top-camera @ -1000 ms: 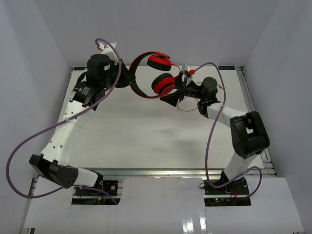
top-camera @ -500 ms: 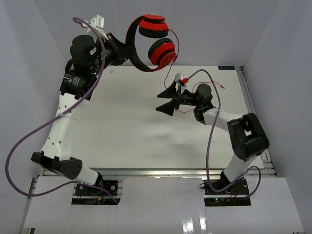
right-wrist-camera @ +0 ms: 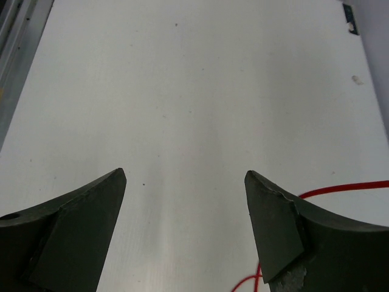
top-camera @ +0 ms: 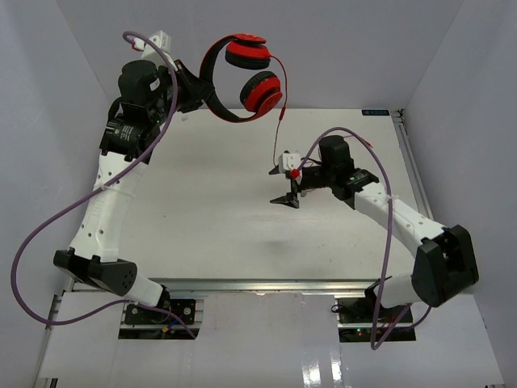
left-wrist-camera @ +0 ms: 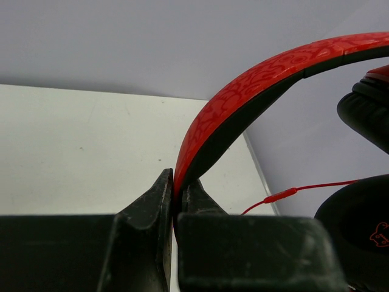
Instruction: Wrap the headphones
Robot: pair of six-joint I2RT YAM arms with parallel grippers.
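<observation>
Top external, headphones (top-camera: 246, 55) aloft, cups (top-camera: 260, 90) pointing right, left fingers (left-wrist-camera: 149, 231) clamping headband (left-wrist-camera: 243, 97) (right fingers (right-wrist-camera: 73, 225) apart).

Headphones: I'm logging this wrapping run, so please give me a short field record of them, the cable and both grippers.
headphones: lifted off the table, back left
left gripper: shut on the headband
cable: hangs loose from the cups toward the right gripper, not wound
right gripper: open, nothing in it, well above the table
cable near right gripper: hangs in the air beside it, not gripped
</observation>
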